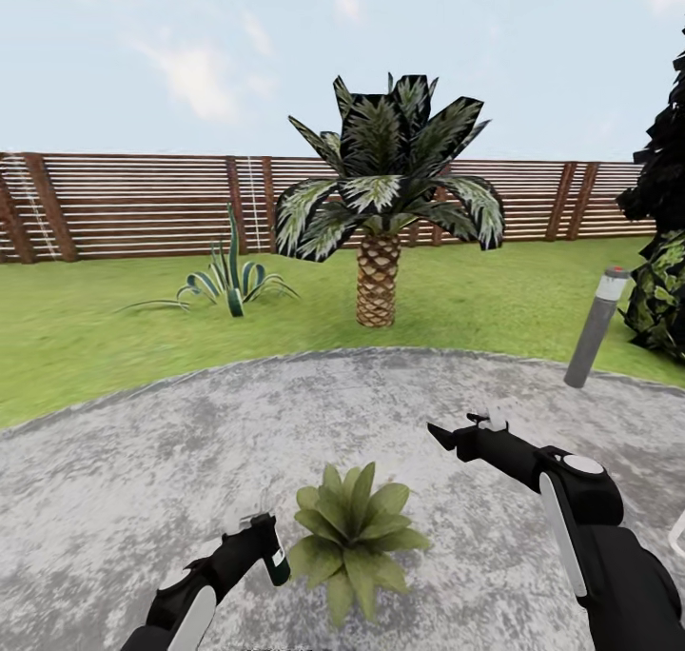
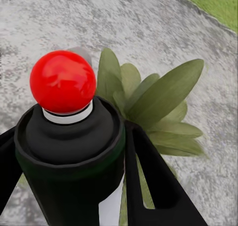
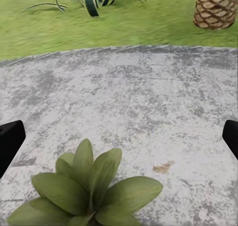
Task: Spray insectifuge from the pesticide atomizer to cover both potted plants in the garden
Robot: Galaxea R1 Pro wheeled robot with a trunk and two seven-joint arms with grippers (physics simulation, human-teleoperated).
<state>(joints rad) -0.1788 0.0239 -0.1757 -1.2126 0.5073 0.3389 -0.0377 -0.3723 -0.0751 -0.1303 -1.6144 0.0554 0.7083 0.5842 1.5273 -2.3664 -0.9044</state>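
— Pesticide atomizer [image 1: 275, 558], whereabouts? Lower left of the head view, clamped in the left gripper [image 1: 255, 537], tilted, white label showing near its base.

— Confirmed from the left wrist view: dark green bottle [image 2: 69, 156] pinched between two black fingers [image 2: 153, 181], red tip [image 2: 63, 81] on top, white collar just beneath.

— And the potted plant [image 1: 352, 537]? Bottom centre of the head view, just right of the bottle, rosette of pointed green leaves on the gravelly patio [image 1: 143, 470]. Pot hidden under the leaves.

— Same leaves [image 2: 153, 104] seen past the red tip in the left wrist view, close behind the bottle. No specks made out on them.

— Right gripper [image 1: 447, 435]? Right of centre in the head view, above and right of the plant, holding nothing. Spread apart, going by the right wrist view: one dark fingertip [image 3: 10, 141] at the left edge, the other at the right edge, patio and plant [image 3: 87, 191] between.

— Further back? Palm [image 1: 381, 213] with scaly trunk at upper centre on the lawn [image 1: 95, 337], striped-leaf bush [image 1: 228, 285] to its left, slatted wooden fence [image 1: 133, 204] across the frame, grey bollard lamp [image 1: 596, 325] leaning at right, dark foliage [image 1: 661, 251] at the right edge.
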